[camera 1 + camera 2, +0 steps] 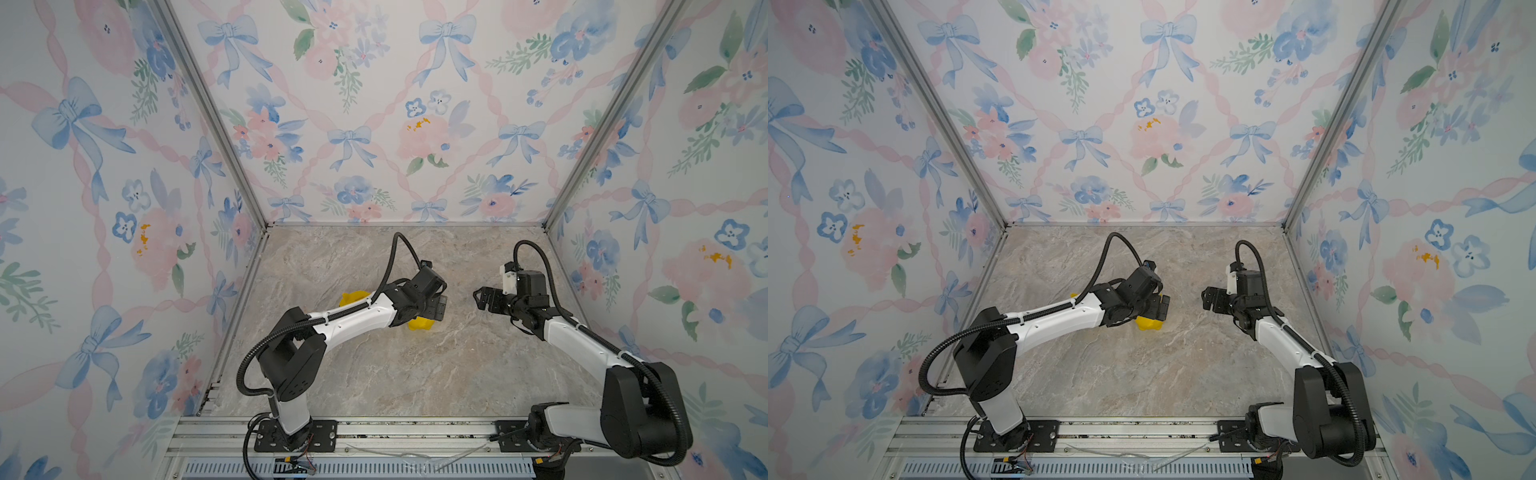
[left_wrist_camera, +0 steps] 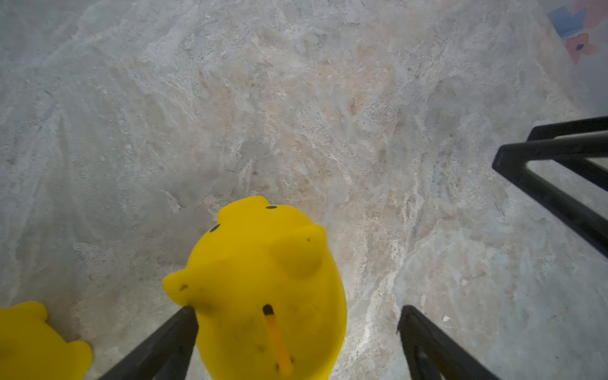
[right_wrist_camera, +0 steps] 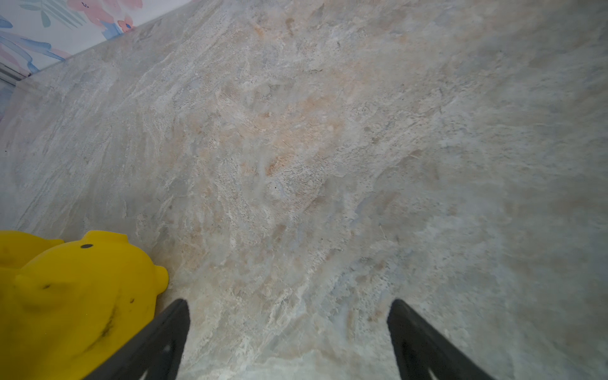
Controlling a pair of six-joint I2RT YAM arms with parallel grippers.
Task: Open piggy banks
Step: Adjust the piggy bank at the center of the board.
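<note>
On the grey-beige marbled stone table [image 1: 415,374], one small, rounded, bright-yellow plastic piggy bank [image 2: 263,289] stands upright under the left pincer [image 2: 297,316], between its wide-open black jaws. One fingertip [image 2: 187,316] sits just beside its ear, contact unclear. The second yellow piggy bank [image 1: 353,297] lies near the left pincer, partly hidden by the left arm [image 1: 353,322]. The right pincer [image 1: 478,299] gapes open, empty, well apart from the left pincer.

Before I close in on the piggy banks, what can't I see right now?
Undersides of both: the piggy bank at the left gripper stands slot-up, belly hidden in every view.
The other piggy bank: mostly behind the left arm in both top views, cut by the frame edge in both wrist views.
Left finger touching the first one or not: unclear, left wrist view.
</note>
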